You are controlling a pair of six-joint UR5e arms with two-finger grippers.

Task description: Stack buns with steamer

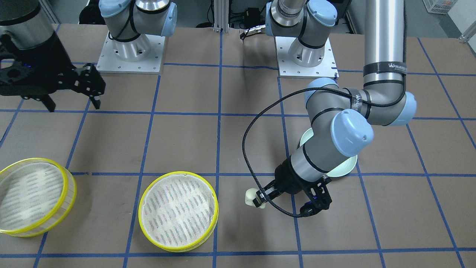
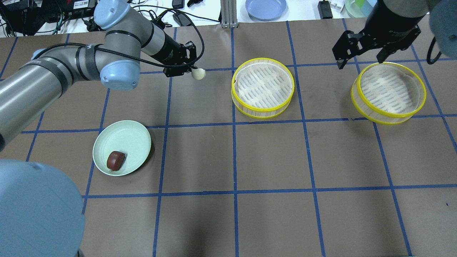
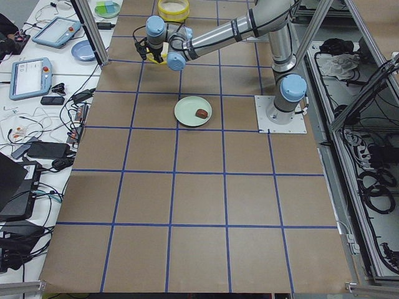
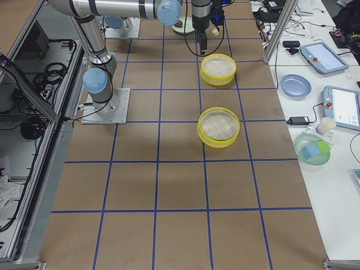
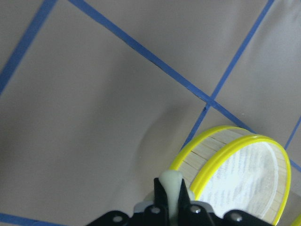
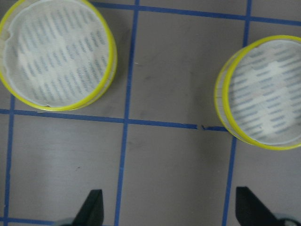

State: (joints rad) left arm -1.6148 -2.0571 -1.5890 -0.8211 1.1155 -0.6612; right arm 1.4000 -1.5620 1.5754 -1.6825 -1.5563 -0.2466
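My left gripper [image 2: 192,71] is shut on the pale cream bun [image 2: 198,73] and holds it above the table, left of the middle steamer tray [image 2: 263,87]. In the left wrist view the cream bun [image 5: 171,187] sits between the fingers, with that tray [image 5: 244,174] just ahead. The dark reddish-brown bun [image 2: 115,160] lies on the pale green plate [image 2: 132,137]. My right gripper [image 2: 360,59] is open and empty, above the far edge of the second steamer tray [image 2: 388,92]. Both trays [image 6: 56,54] [image 6: 263,92] hold nothing.
A grid of blue tape lines covers the brown table [image 2: 271,157]. In the front-facing view my left arm hides most of the green plate [image 1: 346,169]. A blue dish [image 2: 266,8] and cables lie beyond the table's far edge.
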